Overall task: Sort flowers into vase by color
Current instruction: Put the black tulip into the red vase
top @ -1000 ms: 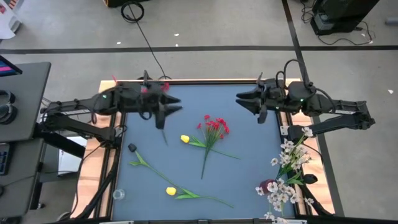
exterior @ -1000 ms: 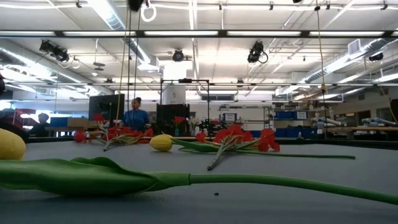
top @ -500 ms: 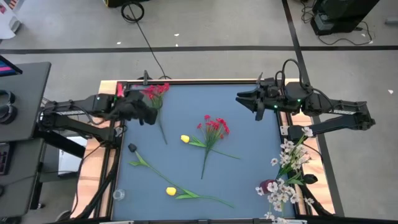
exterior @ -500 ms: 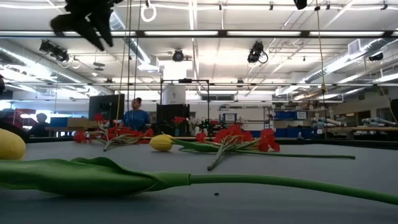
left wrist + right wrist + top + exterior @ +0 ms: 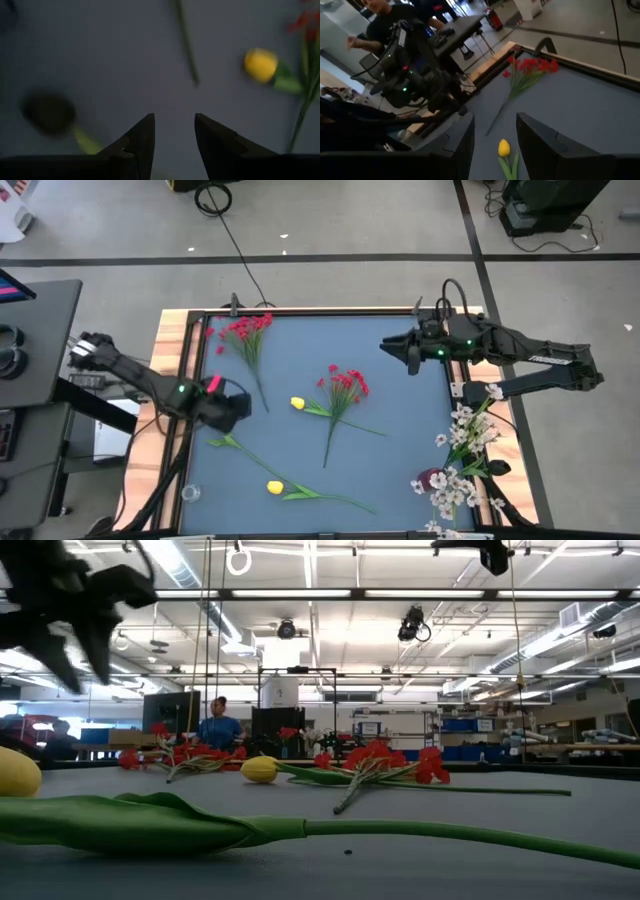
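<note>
Flowers lie flat on the blue table top. One red cluster (image 5: 240, 330) is at the far left, a second red cluster (image 5: 346, 384) in the middle. One yellow tulip (image 5: 297, 404) lies by the second cluster, another (image 5: 274, 487) near the front. A dark-headed stem (image 5: 213, 419) lies at the left. My left gripper (image 5: 174, 117) hangs open above the table right beside that dark head (image 5: 50, 111), fingers pointing down and holding nothing. My right gripper (image 5: 387, 348) hovers open high over the far right. White sprays (image 5: 465, 448) bunch at the near right. I cannot make out a vase.
A small clear glass (image 5: 190, 492) stands at the near left corner. A dark red thing (image 5: 430, 478) sits among the white sprays. The wooden frame (image 5: 170, 340) rims the table. A person (image 5: 380, 15) is beyond the left side.
My left gripper has swung from over the far-left red cluster toward the table's near left, dropping low and tipping from nearly level to point down. The red cluster has stayed lying where it was. My right gripper has tipped slightly downward in place.
</note>
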